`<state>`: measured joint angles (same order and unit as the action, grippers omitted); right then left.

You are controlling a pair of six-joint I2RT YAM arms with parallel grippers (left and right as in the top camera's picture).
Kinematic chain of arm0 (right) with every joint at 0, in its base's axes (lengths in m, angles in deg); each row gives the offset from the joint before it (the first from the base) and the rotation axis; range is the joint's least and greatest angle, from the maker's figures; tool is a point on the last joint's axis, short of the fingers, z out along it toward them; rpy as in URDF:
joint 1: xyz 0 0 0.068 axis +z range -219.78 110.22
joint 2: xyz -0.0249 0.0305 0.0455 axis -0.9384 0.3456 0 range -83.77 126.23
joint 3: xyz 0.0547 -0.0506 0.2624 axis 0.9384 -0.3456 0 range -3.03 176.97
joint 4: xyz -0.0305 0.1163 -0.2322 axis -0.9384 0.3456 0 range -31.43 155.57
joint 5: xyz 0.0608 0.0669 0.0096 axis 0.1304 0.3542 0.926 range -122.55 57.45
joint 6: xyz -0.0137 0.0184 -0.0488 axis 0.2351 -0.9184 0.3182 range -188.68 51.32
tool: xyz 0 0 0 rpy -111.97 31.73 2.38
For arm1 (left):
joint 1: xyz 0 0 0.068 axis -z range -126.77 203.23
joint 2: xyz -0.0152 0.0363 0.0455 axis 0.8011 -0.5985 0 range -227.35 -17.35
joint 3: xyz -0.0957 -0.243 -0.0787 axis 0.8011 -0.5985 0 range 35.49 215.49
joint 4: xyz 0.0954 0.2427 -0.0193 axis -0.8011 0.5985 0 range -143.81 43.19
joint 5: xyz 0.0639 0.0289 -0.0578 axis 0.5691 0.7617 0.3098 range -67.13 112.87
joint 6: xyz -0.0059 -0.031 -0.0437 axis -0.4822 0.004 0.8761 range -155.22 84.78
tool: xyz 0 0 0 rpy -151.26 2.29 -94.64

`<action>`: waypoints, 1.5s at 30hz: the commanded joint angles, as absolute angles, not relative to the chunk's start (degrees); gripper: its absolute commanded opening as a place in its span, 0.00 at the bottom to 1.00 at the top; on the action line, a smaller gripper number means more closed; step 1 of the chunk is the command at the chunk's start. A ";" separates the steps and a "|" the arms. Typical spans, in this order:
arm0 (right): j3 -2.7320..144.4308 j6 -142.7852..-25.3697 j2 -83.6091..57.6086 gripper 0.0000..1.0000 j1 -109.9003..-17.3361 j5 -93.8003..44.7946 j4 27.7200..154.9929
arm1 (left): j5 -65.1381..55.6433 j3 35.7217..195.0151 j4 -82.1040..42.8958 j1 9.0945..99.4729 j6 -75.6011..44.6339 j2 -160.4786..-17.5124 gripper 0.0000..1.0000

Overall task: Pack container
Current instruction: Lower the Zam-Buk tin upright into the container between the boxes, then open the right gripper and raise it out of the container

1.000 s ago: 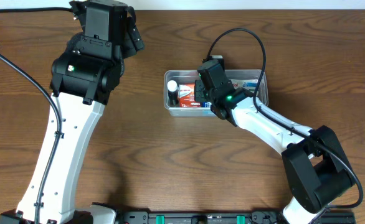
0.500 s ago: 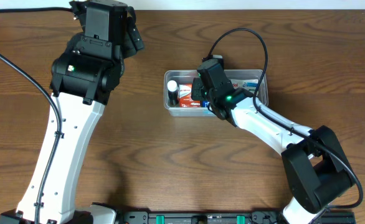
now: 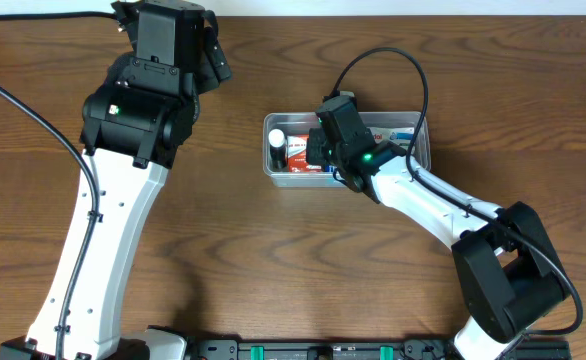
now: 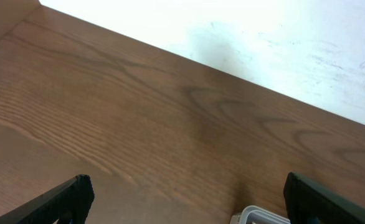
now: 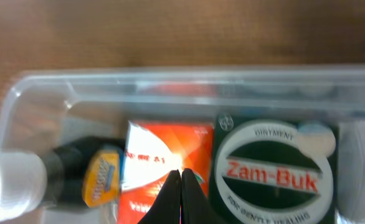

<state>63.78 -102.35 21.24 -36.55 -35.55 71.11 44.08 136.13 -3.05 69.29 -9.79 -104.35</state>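
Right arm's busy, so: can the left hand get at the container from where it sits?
Probably: the open left hand has bare table between it and the container, though the right hand hangs shut over its contents.

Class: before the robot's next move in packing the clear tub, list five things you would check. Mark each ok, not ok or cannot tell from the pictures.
1. Right gripper shut, with nothing between its fingers: ok.
2. Right gripper over the container, above the line where the red box meets the Zam-Buk tin: ok.
3. Left gripper open and well away from the container, near the table's far edge: ok.
4. Red box, tin and white-capped bottle all inside the rim: ok.
5. Fingertips clear of the packed items: cannot tell, as neither view shows the gap.
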 commanded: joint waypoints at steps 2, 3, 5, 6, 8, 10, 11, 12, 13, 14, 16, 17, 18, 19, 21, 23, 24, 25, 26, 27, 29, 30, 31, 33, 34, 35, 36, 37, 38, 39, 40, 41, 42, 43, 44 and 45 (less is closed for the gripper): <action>71.01 -96.27 22.03 0.01 -36.29 -36.08 80.20 | 45.02 136.55 -3.05 69.05 -10.58 -104.20 0.98; 74.14 -95.22 22.11 0.01 -36.35 -36.21 83.80 | 45.02 136.55 -3.05 69.05 -10.58 -104.20 0.98; 78.44 -94.72 22.16 0.01 -36.77 -36.21 88.05 | 45.02 136.55 -3.05 69.05 -10.58 -104.20 0.98; 81.02 -94.74 22.27 0.01 -37.09 -36.16 90.43 | 45.02 136.55 -3.05 69.05 -10.58 -104.20 0.98; 83.78 -94.79 22.31 0.01 -37.58 -35.84 92.90 | 45.02 136.55 -3.05 69.05 -10.58 -104.20 0.98; 84.96 -95.31 22.33 0.01 -38.19 -35.25 94.14 | 45.02 136.55 -3.05 69.05 -10.60 -104.20 0.98; 84.98 -95.88 22.46 0.01 -38.45 -34.94 94.36 | 45.02 136.55 -3.05 69.05 -10.60 -104.20 0.98; 84.98 -95.86 22.99 0.01 -38.62 -34.35 94.51 | 45.02 136.55 -3.05 69.05 -10.58 -104.20 0.98; 85.00 -95.86 23.80 0.01 -38.65 -33.23 94.54 | 45.02 136.55 -3.05 69.05 -10.60 -104.20 0.98; 85.07 -95.86 25.02 0.01 -38.65 -32.03 94.34 | 45.02 136.55 -3.05 69.05 -10.60 -104.20 0.98; 85.46 -95.86 27.53 0.01 -38.65 -30.70 94.12 | 45.02 136.55 -3.05 69.05 -10.60 -104.20 0.98; 85.88 -95.86 29.13 0.01 -38.58 -30.55 94.14 | 45.02 136.55 -3.05 69.05 -10.58 -104.20 0.98; 86.14 -95.86 30.11 0.01 -38.54 -30.55 94.14 | 45.02 136.55 -3.05 69.05 -10.58 -104.20 0.98; 86.27 -95.84 31.12 0.01 -38.41 -30.57 93.92 | 45.02 136.55 -3.05 69.05 -10.60 -104.20 0.98; 86.27 -95.84 32.67 0.01 -37.90 -30.57 93.01 | 45.02 136.55 -3.05 69.05 -10.58 -104.20 0.98; 86.27 -95.81 33.59 0.01 -37.49 -30.61 92.22 | 45.02 136.55 -3.05 69.05 -10.58 -104.20 0.98; 86.27 -95.81 33.87 0.01 -37.29 -30.68 92.11 | 45.02 136.55 -3.05 69.05 -10.58 -104.20 0.98; 86.27 -95.81 34.35 0.01 -37.05 -31.03 92.04 | 45.02 136.55 -3.05 69.05 -10.58 -104.20 0.98; 86.27 -95.79 34.64 0.01 -36.79 -31.16 92.09 | 45.02 136.55 -3.05 69.05 -10.58 -104.20 0.98; 86.27 -95.73 35.18 0.01 -36.64 -31.42 92.11 | 45.02 136.55 -3.05 69.05 -10.58 -104.20 0.98; 86.27 -95.09 35.99 0.01 -36.44 -32.64 92.24 | 45.02 136.55 -3.05 69.05 -10.58 -104.20 0.98; 86.27 -94.61 36.34 0.01 -36.44 -33.52 92.33 | 45.02 136.55 -3.05 69.05 -10.60 -104.20 0.98; 86.27 -94.48 36.56 0.01 -36.44 -34.33 92.46 | 45.02 136.55 -3.05 69.05 -10.60 -104.20 0.98; 86.27 -94.28 36.80 0.01 -36.50 -35.33 92.85 | 45.02 136.55 -3.05 69.05 -10.58 -104.20 0.98; 86.27 -94.28 36.80 0.01 -36.61 -35.33 92.94 | 45.02 136.55 -3.05 69.05 -10.58 -104.20 0.98; 86.27 -94.31 36.80 0.01 -36.68 -35.31 92.96 | 45.02 136.55 -3.05 69.05 -10.60 -104.20 0.98; 86.27 -94.31 36.80 0.01 -36.72 -35.33 92.92 | 45.02 136.55 -3.05 69.05 -10.58 -104.20 0.98; 86.27 -94.31 36.80 0.01 -36.83 -35.33 92.94 | 45.02 136.55 -3.05 69.05 -10.60 -104.20 0.98; 86.27 -94.28 36.80 0.01 -36.88 -35.33 92.98 | 45.02 136.55 -3.05 69.05 -10.60 -104.20 0.98; 86.27 -94.28 36.80 0.01 -36.88 -35.42 93.09 | 45.02 136.55 -3.05 69.05 -10.58 -104.20 0.98; 86.27 -94.26 36.80 0.01 -36.88 -35.86 93.31 | 45.02 136.55 -3.05 69.05 -10.58 -104.20 0.98; 86.27 -94.24 36.80 0.01 -36.88 -36.43 93.47 | 45.02 136.55 -3.05 69.05 -10.58 -104.20 0.98; 86.27 -94.24 36.80 0.01 -36.88 -37.45 93.68 | 45.02 136.55 -3.05 69.05 -10.58 -104.20 0.98; 86.27 -94.24 36.80 0.01 -36.88 -38.15 93.79 | 45.02 136.55 -3.05 69.05 -10.58 -104.20 0.98; 86.27 -93.91 36.80 0.01 -36.88 -38.59 93.90 | 45.02 136.55 -3.05 69.05 -10.58 -104.20 0.98; 86.27 -93.37 36.80 0.01 -36.94 -38.61 93.79 | 45.02 136.55 -3.05 69.05 -10.58 -104.20 0.98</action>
<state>85.42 -94.98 35.86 -36.92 -36.01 93.68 44.08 136.13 -3.05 69.29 -9.79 -104.37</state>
